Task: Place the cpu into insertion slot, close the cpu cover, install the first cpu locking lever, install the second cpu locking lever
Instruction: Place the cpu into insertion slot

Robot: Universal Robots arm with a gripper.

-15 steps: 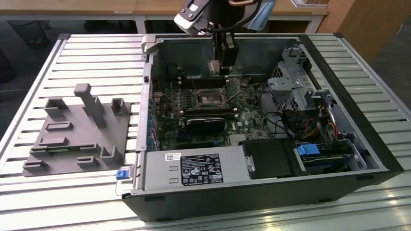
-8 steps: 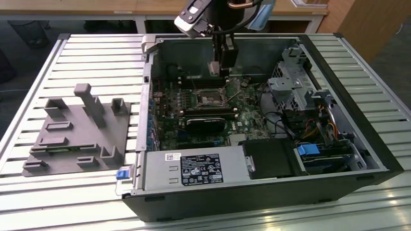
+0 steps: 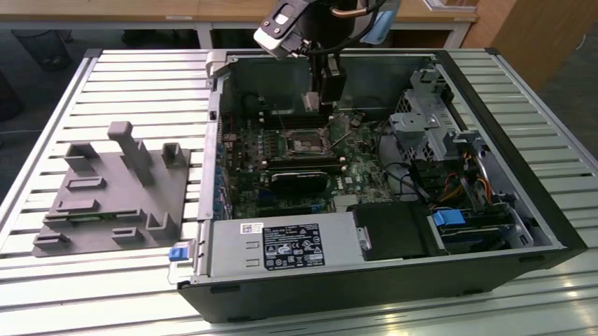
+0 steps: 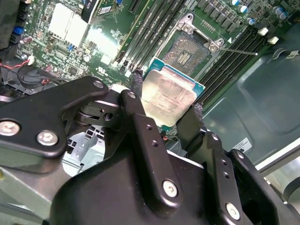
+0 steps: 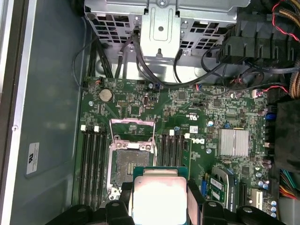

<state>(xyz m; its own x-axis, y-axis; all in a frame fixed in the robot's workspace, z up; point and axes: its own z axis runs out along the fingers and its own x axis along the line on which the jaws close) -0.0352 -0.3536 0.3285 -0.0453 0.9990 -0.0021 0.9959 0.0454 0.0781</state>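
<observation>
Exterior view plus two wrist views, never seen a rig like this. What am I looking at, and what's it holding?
The exterior view looks on from off the arm: a robot arm reaches into an open computer case lying on a slatted table, with a grey fixture beside it. Both wrist views ride on the arm and look past its gripper. Its fingers are shut on the cpu, a silvery square chip, held above the green board. The insertion slot lies bare; the cpu cover looks swung open.

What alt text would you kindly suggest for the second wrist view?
The black end effector grips a flat square silvery-grey metal cpu above a green circuit board, with the dark square open insertion slot just beyond it.
</observation>
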